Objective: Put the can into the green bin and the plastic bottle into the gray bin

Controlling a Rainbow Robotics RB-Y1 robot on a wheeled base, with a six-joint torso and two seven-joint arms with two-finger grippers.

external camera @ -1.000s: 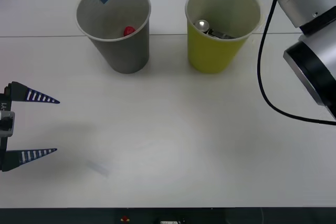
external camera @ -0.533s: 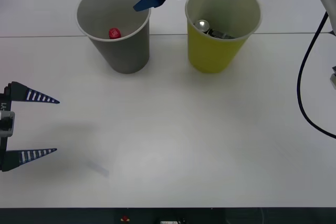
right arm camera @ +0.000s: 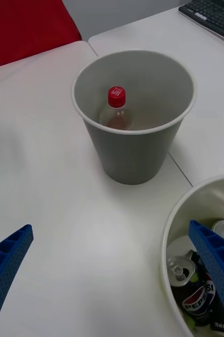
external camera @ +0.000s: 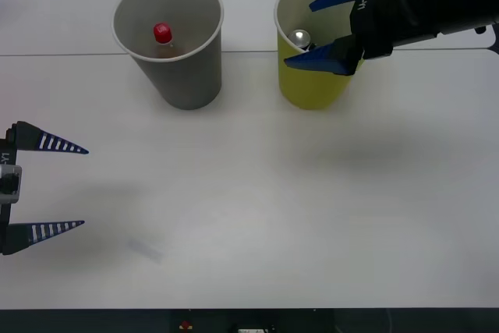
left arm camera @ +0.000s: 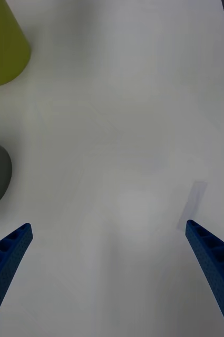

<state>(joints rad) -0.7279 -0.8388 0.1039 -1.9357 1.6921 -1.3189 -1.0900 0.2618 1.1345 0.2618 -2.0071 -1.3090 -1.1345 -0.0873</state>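
The gray bin (external camera: 187, 83) stands at the back left of the table. The plastic bottle (external camera: 162, 34) is inside it, red cap up. In the right wrist view the bottle (right arm camera: 116, 109) leans against the gray bin's (right arm camera: 135, 152) inner wall. The green bin (external camera: 312, 87) stands to the right of the gray one and holds the can (external camera: 299, 36), silver top showing. My right gripper (external camera: 298, 34) hangs open over the green bin's rim (right arm camera: 167, 247), above the dark can (right arm camera: 188, 287). The left gripper (external camera: 84, 187) is open and empty at the table's left edge.
A faint pale mark (external camera: 145, 249) lies on the white table near the left gripper (left arm camera: 108, 225). A keyboard (right arm camera: 217, 16) and a red object (right arm camera: 27, 26) sit beyond the bins. The right arm's dark body reaches in from the upper right.
My right gripper has swung right, from above the gray bin to over the green bin. The bottle's red cap has shifted inside the gray bin. The left arm stayed still.
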